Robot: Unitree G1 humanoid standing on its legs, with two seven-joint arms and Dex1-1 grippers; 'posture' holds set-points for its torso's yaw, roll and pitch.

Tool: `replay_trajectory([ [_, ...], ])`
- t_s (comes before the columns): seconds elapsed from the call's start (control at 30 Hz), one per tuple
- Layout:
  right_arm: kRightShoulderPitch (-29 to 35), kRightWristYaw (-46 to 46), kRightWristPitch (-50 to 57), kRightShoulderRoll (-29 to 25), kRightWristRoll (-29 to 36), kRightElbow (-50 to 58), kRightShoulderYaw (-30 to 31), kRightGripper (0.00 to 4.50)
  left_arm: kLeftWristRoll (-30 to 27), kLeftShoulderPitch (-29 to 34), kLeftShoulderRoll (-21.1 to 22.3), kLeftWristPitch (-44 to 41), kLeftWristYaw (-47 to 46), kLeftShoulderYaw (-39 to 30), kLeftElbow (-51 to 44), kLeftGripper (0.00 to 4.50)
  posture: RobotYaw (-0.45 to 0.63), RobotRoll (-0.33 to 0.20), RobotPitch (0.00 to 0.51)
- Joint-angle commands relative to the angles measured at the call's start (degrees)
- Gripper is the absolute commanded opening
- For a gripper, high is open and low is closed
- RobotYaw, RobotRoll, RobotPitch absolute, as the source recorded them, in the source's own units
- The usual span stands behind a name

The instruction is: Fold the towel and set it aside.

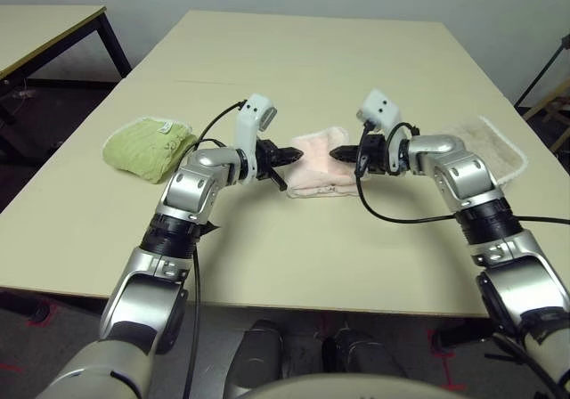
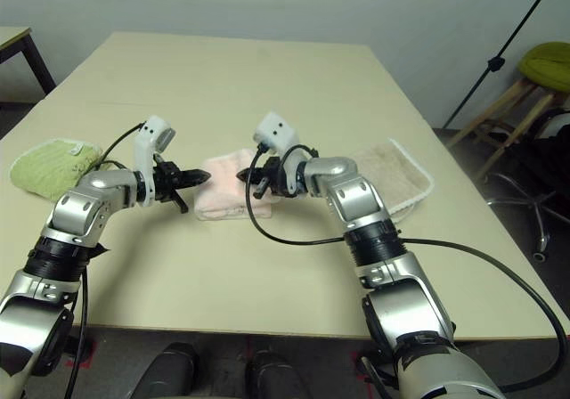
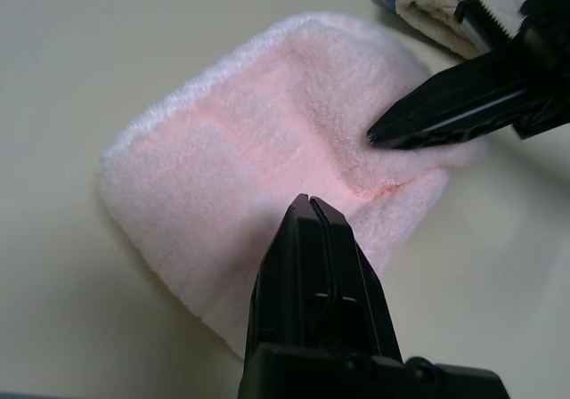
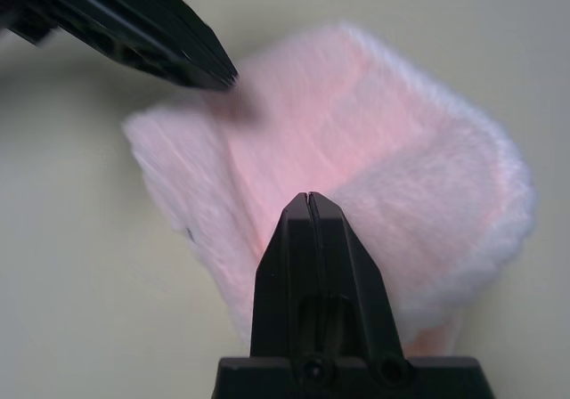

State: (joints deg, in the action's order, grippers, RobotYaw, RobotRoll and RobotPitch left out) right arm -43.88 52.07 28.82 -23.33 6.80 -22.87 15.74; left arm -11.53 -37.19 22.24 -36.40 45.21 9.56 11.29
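Both black two-fingered claws (image 1: 286, 156) (image 1: 344, 153) are pressed together, empty, over the folded pale-pink terry towel (image 1: 321, 175), centre of the frame. I'd pat the raised folds down lightly before moving it.

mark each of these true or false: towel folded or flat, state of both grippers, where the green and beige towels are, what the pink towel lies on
1. The pink towel is spread out flat and unfolded. False: it is folded into a small bundle.
2. The left gripper has its fingers closed together. True.
3. The right gripper stands wide open. False: its fingers are shut.
4. The green towel lies on the robot's left of the pink towel. True.
5. The beige towel lies between the green and pink towels. False: it is on the robot's right of the pink towel.
6. The pink towel rests on the table. True.
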Motion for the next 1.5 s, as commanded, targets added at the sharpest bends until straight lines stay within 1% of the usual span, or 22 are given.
replay_trajectory([
  [0.03,0.26,-0.56,-2.54,0.24,-2.67,-4.85,1.13,0.0,0.77,1.32,-0.53,0.53,-0.23,1.15,0.91,0.03,0.11,0.0,0.068],
  [0.2,0.98,-0.55,-4.8,-0.02,-4.9,-9.41,1.28,0.0,1.1,3.9,-0.23,0.02,-0.09,1.99,-0.11,0.03,0.11,0.0,0.07],
  [0.37,0.42,-0.74,-7.13,-0.36,-6.01,-13.01,0.08,0.0,1.8,5.58,0.78,0.22,0.97,3.0,-0.29,0.03,0.11,0.0,0.071],
  [0.43,-0.02,0.05,-7.17,-0.24,-4.76,-12.85,-1.28,0.0,1.65,5.48,1.02,0.11,1.25,2.98,-0.55,0.03,0.11,0.0,0.072],
  [0.5,-0.52,1.88,-5.97,-0.04,-2.19,-11.38,-3.39,0.0,0.64,4.47,0.9,-0.61,1.25,1.87,-0.95,0.03,0.11,0.0,0.072],
  [0.57,-1.19,3.51,-4.31,0.03,0.18,-9.76,-5.5,0.0,-1.12,2.7,0.3,-1.87,0.85,-0.16,-1.3,0.03,0.11,0.0,0.073],
  [0.67,-3.63,3.03,-2.01,0.9,3.77,-9.71,-9.79,0.0,-3.27,-1.59,-0.92,-2.86,-0.28,-3.48,-0.24,0.03,0.11,0.0,0.072],
  [0.77,-5.74,1.2,-1.93,1.97,4.54,-11.91,-11.67,0.0,-3.22,-5.05,-2.09,-1.36,-1.9,-5.25,2.91,0.03,0.11,0.0,0.07],
  [0.93,-7.76,-2.64,-5.9,4.29,2.18,-17.82,-11.56,0.0,-0.58,-7.91,-4.36,4.8,-4.83,-5.52,11.66,0.03,0.1,0.0,0.065],
  [1.1,-8.66,-5.44,-9.7,6.35,-0.12,-23.74,-11.21,0.0,-0.01,-8.25,-8.46,9.99,-8.98,-7.1,19.78,0.03,0.1,0.0,0.065],
  [1.23,-7.91,-9.45,-13.69,8.63,-1.68,-30.45,-11.8,0.0,2.27,-7.88,-10.87,14.67,-12.64,-6.47,25.56,0.03,0.1,0.0,0.067],
  [1.37,-6.3,-11.82,-17.43,9.47,-4.19,-34.85,-10.83,0.0,4.05,-7.01,-12.14,16.13,-14.49,-5.62,28.02,0.03,0.11,0.0,0.067],
  [1.5,-5.91,-12.74,-19.24,9.5,-5.18,-37.21,-11.26,0.0,5.04,-6.45,-12.71,16.96,-14.57,-5.19,28.86,0.03,0.11,0.0,0.066],
])
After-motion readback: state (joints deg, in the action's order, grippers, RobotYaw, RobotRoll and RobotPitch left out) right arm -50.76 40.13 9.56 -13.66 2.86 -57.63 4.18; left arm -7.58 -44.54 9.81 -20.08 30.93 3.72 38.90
